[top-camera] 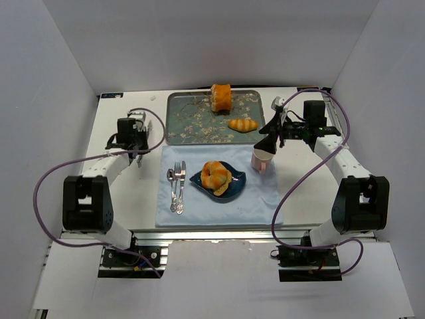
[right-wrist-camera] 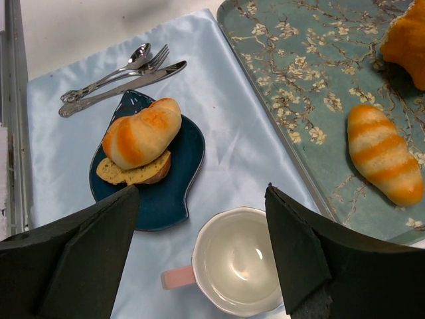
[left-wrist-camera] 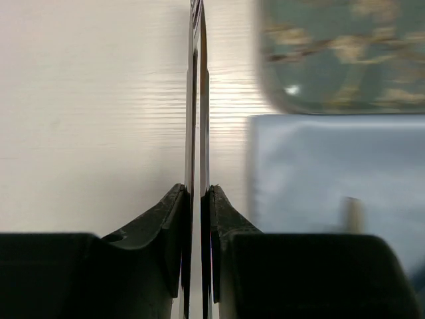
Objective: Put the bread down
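Observation:
A striped orange-and-white bread roll [right-wrist-camera: 141, 133] lies on a slice of bread [right-wrist-camera: 133, 171] on the dark blue leaf-shaped plate [right-wrist-camera: 169, 193]; the plate [top-camera: 234, 188] and roll [top-camera: 216, 174] also show from above. A second striped roll [right-wrist-camera: 384, 161] and an orange loaf [right-wrist-camera: 408, 40] lie on the floral tray [right-wrist-camera: 299, 80]. My right gripper [right-wrist-camera: 201, 193] is open and empty, above the pink mug [right-wrist-camera: 239, 262], between plate and tray. My left gripper [left-wrist-camera: 197, 66] is shut on thin metal tongs over bare table left of the cloth [left-wrist-camera: 319, 173].
A fork, spoon and knife [top-camera: 176, 187] lie on the light blue cloth [top-camera: 265, 206] left of the plate. The tray [top-camera: 192, 119] sits at the back of the table. White walls enclose the table on three sides.

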### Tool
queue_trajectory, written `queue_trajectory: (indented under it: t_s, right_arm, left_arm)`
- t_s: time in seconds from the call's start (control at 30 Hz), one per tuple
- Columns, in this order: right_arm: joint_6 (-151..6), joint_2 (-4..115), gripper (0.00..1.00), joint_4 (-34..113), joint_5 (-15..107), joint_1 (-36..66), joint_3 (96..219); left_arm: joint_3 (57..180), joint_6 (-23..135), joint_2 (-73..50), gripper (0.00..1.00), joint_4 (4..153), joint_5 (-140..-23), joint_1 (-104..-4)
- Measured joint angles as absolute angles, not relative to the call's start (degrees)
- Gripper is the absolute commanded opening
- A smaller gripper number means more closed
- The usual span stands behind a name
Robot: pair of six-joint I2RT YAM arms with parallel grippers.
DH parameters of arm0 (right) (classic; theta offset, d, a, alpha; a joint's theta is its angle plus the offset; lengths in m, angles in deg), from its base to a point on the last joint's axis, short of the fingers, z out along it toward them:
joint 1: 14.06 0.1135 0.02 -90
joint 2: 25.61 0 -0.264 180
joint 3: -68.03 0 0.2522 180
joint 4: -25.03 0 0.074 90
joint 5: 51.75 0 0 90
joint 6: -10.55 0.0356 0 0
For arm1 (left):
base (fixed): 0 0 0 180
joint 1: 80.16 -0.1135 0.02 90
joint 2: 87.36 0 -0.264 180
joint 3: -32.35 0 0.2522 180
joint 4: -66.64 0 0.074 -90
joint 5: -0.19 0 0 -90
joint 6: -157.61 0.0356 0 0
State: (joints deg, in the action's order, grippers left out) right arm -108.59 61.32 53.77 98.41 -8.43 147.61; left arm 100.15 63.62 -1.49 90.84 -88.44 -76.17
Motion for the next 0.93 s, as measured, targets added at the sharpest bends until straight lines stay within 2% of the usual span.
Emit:
queue_trajectory:
  t_s: [0.13,0.23,0.27,0.3,0.37,0.4,0.47,0.53,0.57,0.63,0.93]
  right_arm:
    - [-109.03,61.32,0.81,54.10,98.37,-8.43,147.61]
    - [-109.75,61.32,0.81,54.82,98.15,-8.43,147.63]
    - [-109.88,61.30,0.81,55.10,98.00,-8.43,147.68]
    - [-109.93,61.32,0.81,55.34,97.78,-8.43,147.70]
    - [-110.01,61.32,0.86,55.71,97.03,-8.43,147.87]
    - [-110.04,61.32,0.89,56.00,96.60,-8.43,148.11]
    - [-110.19,61.32,0.89,56.76,95.55,-8.43,149.01]
    - [-110.08,61.32,0.89,57.14,94.08,-8.41,149.97]
    - [-109.77,61.32,0.89,57.09,92.95,-8.39,150.34]
    - [-107.89,61.32,0.89,56.70,89.67,-8.06,150.76]
    - [-96.55,61.32,0.89,55.45,69.14,-5.81,153.05]
  left_arm:
    - [98.64,68.13,4.60,0.02,86.95,-90.93,-80.69]
    - [97.86,69.35,7.51,0.23,85.05,-91.43,-80.60]
    - [97.86,69.42,8.36,0.35,84.37,-91.48,-80.43]
    - [97.86,69.55,9.28,0.44,83.80,-91.54,-80.36]
    - [97.86,69.48,10.77,0.56,83.19,-91.74,-80.30]
    - [97.75,69.55,11.36,0.58,82.95,-91.94,-80.30]
    - [97.18,69.04,11.62,0.60,82.10,-92.46,-80.25]
    - [96.72,68.89,11.45,0.74,81.48,-92.88,-80.73]
    - [96.31,68.63,11.20,0.77,81.13,-93.21,-81.02]
    - [95.41,67.76,10.44,0.98,80.76,-93.75,-81.72]
    - [92.24,62.55,2.37,0.98,81.18,-93.73,-82.79]
